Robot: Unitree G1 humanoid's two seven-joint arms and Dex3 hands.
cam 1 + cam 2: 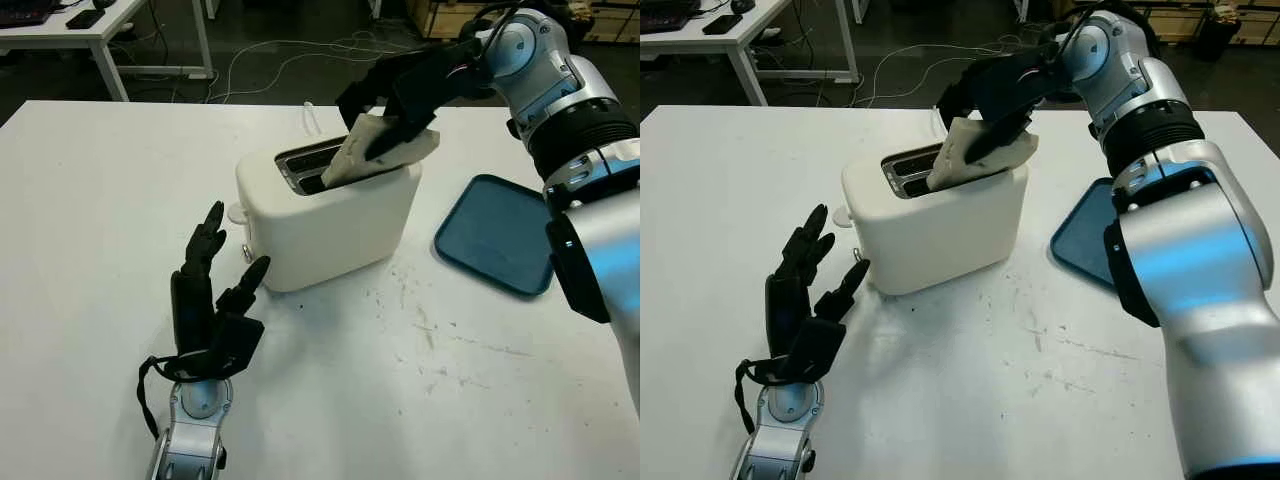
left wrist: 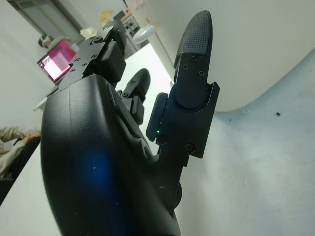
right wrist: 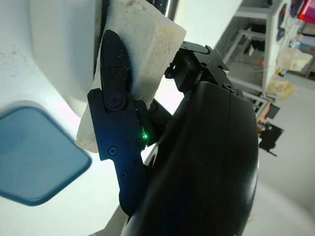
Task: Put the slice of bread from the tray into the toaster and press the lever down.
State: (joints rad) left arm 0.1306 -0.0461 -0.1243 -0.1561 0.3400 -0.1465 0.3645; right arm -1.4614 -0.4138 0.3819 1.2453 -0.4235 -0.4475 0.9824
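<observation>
White toaster [image 1: 330, 215] has the bread slice [image 1: 385, 152] tilted over its near slot, gripped by the right hand [image 1: 405, 85], which should square it upright before lowering; open left hand [image 1: 212, 300] waits near the lever [image 1: 247, 254]

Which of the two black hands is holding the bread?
The right hand, up over the toaster, grips the bread slice; the left hand is open beside the toaster.

Smooth glossy toaster [image 1: 330, 215], porous bread [image 1: 385, 152]
</observation>
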